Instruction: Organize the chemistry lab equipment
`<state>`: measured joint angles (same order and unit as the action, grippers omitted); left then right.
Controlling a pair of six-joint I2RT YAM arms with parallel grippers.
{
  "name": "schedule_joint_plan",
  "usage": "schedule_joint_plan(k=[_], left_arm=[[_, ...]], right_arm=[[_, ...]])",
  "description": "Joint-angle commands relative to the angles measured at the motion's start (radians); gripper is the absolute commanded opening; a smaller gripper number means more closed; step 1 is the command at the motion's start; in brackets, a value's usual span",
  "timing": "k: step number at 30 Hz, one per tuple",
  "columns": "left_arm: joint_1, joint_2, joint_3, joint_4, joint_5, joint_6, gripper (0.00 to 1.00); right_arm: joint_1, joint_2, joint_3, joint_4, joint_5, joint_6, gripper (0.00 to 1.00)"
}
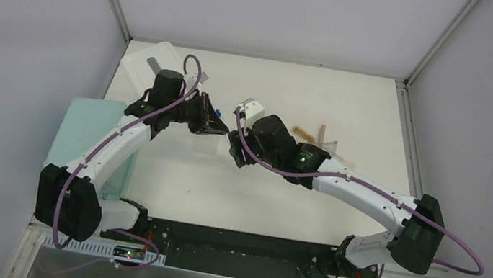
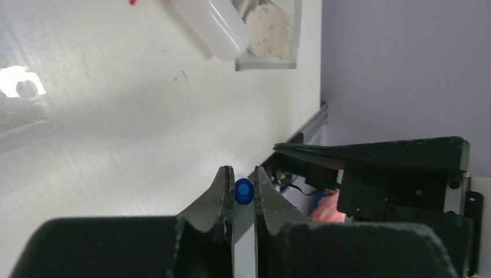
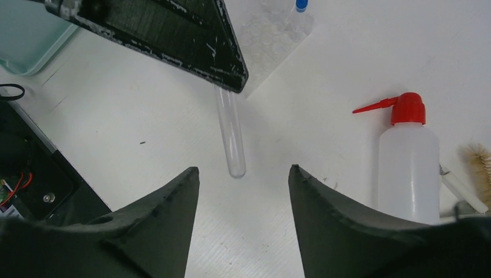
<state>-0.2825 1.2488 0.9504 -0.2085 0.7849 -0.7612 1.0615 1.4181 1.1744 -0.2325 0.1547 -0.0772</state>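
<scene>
Closest in, clamping the left tool (image 2: 243,180) shut on a small clear blue-capped tube (image 2: 244,191), showing only the blue cap between the pads in the left wrist view and swallowing most of the glass. Dangling that tube slantwise over the desk (image 3: 324,104) in the right wrist view, rounded end lowest, cap end buried under a dark finger; held well clear of the surface. Spreading the right tool (image 3: 243,169) wide, framing the tube's tip in its own view, gripping nothing. Bending both arms inward from the near edge, meeting nose to nose over mid-desk and masking the tube from above. Further out, cropping the clear rectangular tube rack (image 3: 269,35) at the frame top, with a second capped tube (image 3: 300,7) standing in it. Rightward, finding the white squeeze bottle with red spout (image 3: 408,168) near the wooden-handled tools (image 1: 310,132). Farthest, half covering the clear plastic container (image 1: 156,61) with the left wrist, the pale teal bin (image 1: 87,135) nearer along the left edge.
</scene>
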Motion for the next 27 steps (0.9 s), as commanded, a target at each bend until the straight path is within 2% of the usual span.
schedule_joint_plan(k=[1,3,8,11,14,18,24,27], left_arm=[[-0.004,-0.061,0.082,-0.085,-0.257,0.154,0.00],[-0.004,-0.069,0.100,-0.120,-0.374,0.201,0.00],[-0.004,-0.066,0.126,-0.196,-0.708,0.306,0.00],[-0.005,-0.055,0.112,-0.193,-0.891,0.317,0.00],[-0.004,-0.038,0.067,-0.126,-0.999,0.326,0.00],[-0.004,-0.018,-0.003,0.017,-1.024,0.341,0.00],[-0.003,0.019,-0.103,0.288,-1.008,0.396,0.00],[-0.003,0.051,-0.120,0.370,-0.978,0.419,0.00]], right_arm=[[-0.026,-0.053,-0.001,0.051,0.064,0.046,0.68],[-0.056,-0.061,-0.007,0.047,0.081,0.074,0.72],[-0.155,-0.105,-0.056,0.039,0.103,0.167,0.75],[-0.204,-0.146,-0.099,0.047,0.116,0.195,0.75],[-0.236,-0.193,-0.141,0.066,0.140,0.210,0.77],[-0.261,-0.240,-0.192,0.099,0.163,0.228,0.78],[-0.290,-0.288,-0.249,0.127,0.189,0.258,0.79],[-0.297,-0.309,-0.272,0.138,0.196,0.267,0.79]])
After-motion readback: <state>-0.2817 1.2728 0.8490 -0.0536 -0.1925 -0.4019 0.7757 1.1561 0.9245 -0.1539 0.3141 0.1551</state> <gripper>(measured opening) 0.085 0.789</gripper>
